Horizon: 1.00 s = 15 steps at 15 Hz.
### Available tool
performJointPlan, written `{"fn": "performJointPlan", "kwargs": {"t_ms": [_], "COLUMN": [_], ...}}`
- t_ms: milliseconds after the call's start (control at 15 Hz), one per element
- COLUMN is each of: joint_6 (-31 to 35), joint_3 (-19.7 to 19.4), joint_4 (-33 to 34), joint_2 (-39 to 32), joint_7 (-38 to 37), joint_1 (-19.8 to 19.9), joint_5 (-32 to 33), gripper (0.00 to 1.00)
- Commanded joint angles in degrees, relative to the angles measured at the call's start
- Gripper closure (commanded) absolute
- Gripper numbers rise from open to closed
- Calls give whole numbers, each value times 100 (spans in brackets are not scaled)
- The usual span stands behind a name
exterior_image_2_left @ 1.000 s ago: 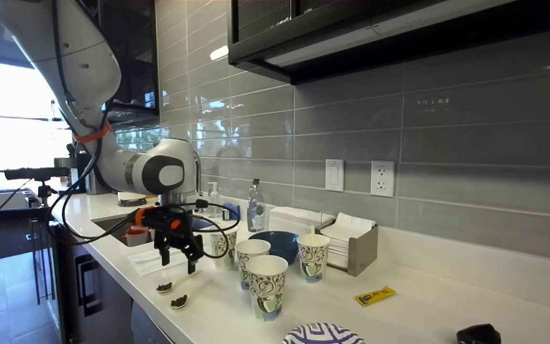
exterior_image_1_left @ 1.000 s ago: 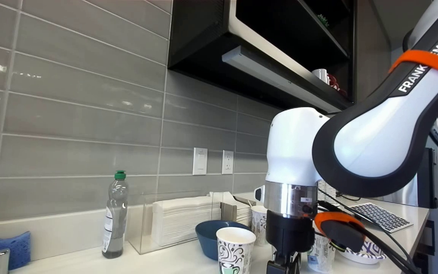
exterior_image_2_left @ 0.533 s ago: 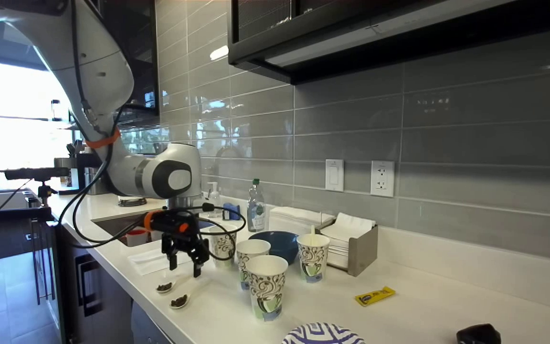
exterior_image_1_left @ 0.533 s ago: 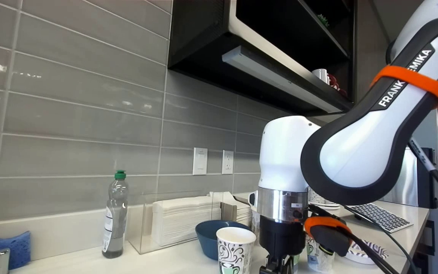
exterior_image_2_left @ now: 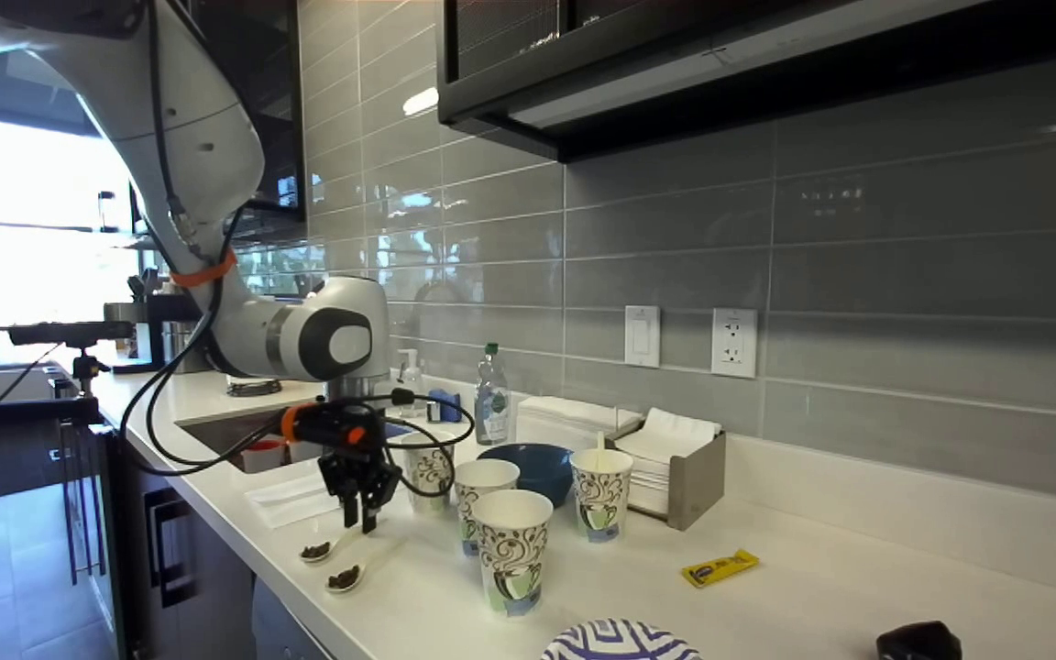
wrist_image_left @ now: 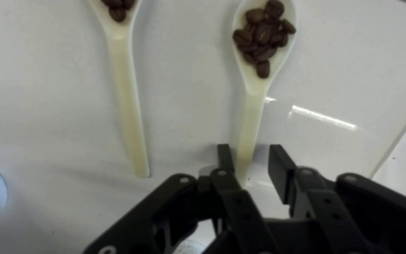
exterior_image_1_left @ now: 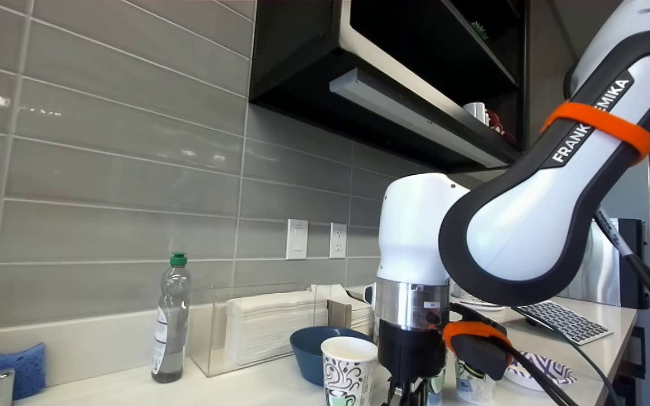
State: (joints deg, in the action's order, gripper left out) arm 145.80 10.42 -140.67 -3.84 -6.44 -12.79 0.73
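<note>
- My jaws are standing part-way open and gripping nothing; in the wrist view they are straddling the near end of the right spoon (wrist_image_left: 255, 92), leaving more room on the right than on the left. Whether the left jaw is touching it, I am not managing to tell.
- That spoon is lying on the white surface (wrist_image_left: 185, 88), bowl far and handle (wrist_image_left: 249, 130) near, with coffee beans (wrist_image_left: 263, 35) heaping the bowl.
- I am expecting something light and stiff, probably plastic, with its weight sitting at the far end.
- The narrow handle is looking smooth, so I am reckoning on it slipping or twisting if pinched off-centre.
- The beans are lying loose, so I am treating a tilt, rather than breakage, as the main risk.
- For balance I am favouring a hold farther along the handle, just short of the bowl, squarely across its sides, with a light squeeze.
- The left spoon (wrist_image_left: 127, 91) is lying apart from my jaws; in an exterior view the nearest patterned cup (exterior_image_2_left: 514, 559) is standing to the right.
</note>
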Motion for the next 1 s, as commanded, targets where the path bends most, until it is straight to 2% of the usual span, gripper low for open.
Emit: {"fn": "performJointPlan", "kwargs": {"t_ms": [0, 67, 600, 933], "joint_6": [-26, -31, -156, -741], "joint_3": [-7, -8, -19, 14], "joint_4": [116, 119, 148, 178], "joint_2": [-97, -100, -53, 317], "joint_7": [-260, -275, -266, -166], "joint_1": [23, 23, 34, 27], "joint_5": [253, 259, 261, 200], "gripper": [96, 100, 97, 97]}}
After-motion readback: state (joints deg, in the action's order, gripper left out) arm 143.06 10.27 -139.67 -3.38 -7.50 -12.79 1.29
